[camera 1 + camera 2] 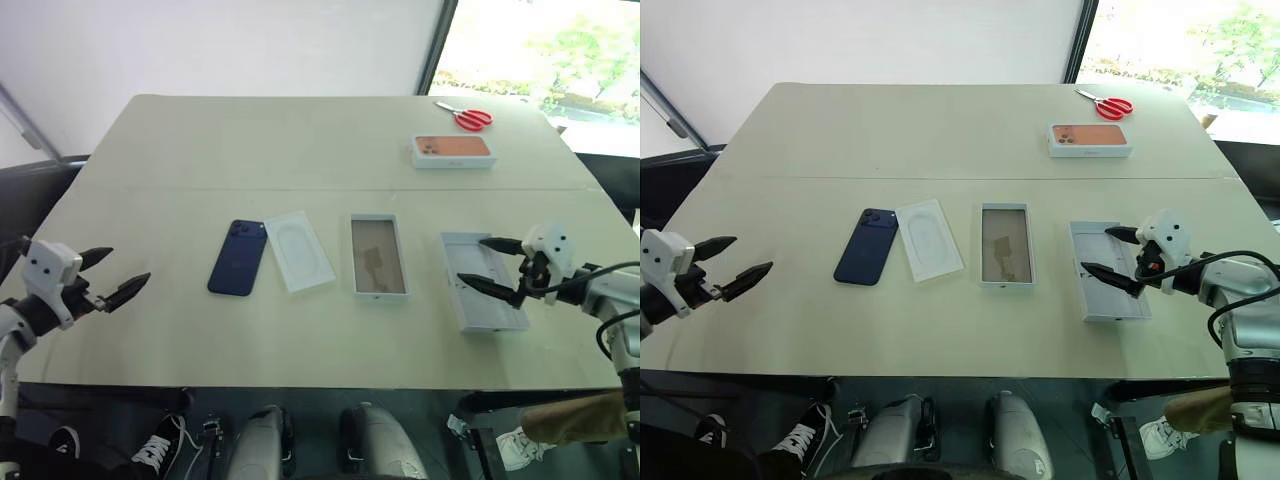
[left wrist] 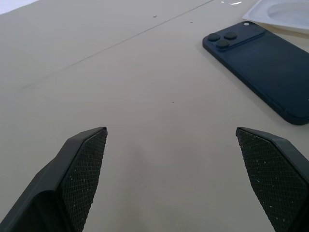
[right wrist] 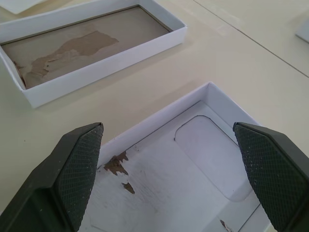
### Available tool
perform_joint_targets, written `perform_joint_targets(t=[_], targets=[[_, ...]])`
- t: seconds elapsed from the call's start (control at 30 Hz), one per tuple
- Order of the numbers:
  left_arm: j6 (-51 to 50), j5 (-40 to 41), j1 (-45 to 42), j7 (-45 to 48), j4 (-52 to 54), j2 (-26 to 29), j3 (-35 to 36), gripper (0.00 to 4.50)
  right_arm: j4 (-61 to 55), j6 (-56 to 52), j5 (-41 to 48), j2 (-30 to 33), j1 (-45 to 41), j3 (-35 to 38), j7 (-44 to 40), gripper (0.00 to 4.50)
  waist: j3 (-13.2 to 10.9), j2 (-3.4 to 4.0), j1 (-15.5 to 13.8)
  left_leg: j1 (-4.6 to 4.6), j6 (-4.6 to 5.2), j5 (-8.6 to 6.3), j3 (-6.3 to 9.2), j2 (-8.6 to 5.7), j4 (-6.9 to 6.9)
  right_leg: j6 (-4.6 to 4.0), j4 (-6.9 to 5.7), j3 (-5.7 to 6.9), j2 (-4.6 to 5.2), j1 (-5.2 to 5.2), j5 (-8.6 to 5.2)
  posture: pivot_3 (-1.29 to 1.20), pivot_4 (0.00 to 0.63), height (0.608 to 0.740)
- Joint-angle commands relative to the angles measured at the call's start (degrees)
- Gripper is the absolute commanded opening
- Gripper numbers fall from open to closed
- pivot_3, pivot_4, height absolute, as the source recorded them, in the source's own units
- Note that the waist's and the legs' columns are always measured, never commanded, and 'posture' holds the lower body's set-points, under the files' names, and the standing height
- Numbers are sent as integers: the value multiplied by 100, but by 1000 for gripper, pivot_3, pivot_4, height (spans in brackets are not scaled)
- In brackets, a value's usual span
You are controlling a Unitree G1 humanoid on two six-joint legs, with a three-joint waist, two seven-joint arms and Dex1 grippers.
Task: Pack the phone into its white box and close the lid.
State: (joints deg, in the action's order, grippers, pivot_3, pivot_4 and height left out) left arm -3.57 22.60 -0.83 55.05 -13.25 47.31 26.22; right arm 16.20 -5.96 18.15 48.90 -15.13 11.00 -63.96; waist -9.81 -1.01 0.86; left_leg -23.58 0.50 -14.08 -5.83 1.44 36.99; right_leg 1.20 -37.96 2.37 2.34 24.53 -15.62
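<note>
The big bench is holding everything. The lid is lying hollow side up under the wide-open right hand. The white box is sitting in the middle. The phone is lying face down, near the wide-open, empty left hand.

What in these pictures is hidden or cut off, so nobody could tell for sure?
- The phone: its screen lies face down against the table; in the left wrist view the picture's edge cuts its bottom end.
- The lid: its printed top faces the table.
- The scissors: too small for blade detail.
</note>
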Motion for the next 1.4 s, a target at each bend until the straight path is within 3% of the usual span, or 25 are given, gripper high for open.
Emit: perform_joint_targets(t=[0.03,0.47,1.0,1.07,1.2,1.4], targets=[[38,149,4,11,188,69,253,4489,-100,23,23,14,-148,45,7,4500,0,0,2,0,0,0,0,0,0,0,0,0,0,0,0,0,150,740],[-381,362,-232,-341,405,32,225,4489,260,198,-88,10,-495,-139,-68,4500,0,0,0,0,1,1,-2,0,1,0,0,0,0,0,0,0,150,740],[-2099,736,-467,-1152,1555,-285,-75,4489,73,212,-165,-14,-683,-263,-120,4500,0,0,-12,0,4,2,-4,0,4,3,-1,1,0,-3,1,0,150,740],[-2741,1071,-666,-1349,1632,-367,-56,4489,-74,172,-145,-10,-712,-294,-132,4500,0,0,-11,0,4,3,-4,0,4,3,-1,1,0,-4,1,0,150,740],[-3751,1466,-961,-1927,2304,-741,-414,4489,-327,224,-302,61,-857,-517,-237,4500,0,-1,-11,0,5,4,-4,0,8,23,-3,3,0,-6,11,0,150,740],[-5390,2701,-1702,-3132,2832,-1893,-491,4489,-624,61,-215,-249,-1155,-690,-172,4500,-4,-9,-25,0,9,7,-9,-1,22,44,-8,7,-4,-17,15,0,150,740]])
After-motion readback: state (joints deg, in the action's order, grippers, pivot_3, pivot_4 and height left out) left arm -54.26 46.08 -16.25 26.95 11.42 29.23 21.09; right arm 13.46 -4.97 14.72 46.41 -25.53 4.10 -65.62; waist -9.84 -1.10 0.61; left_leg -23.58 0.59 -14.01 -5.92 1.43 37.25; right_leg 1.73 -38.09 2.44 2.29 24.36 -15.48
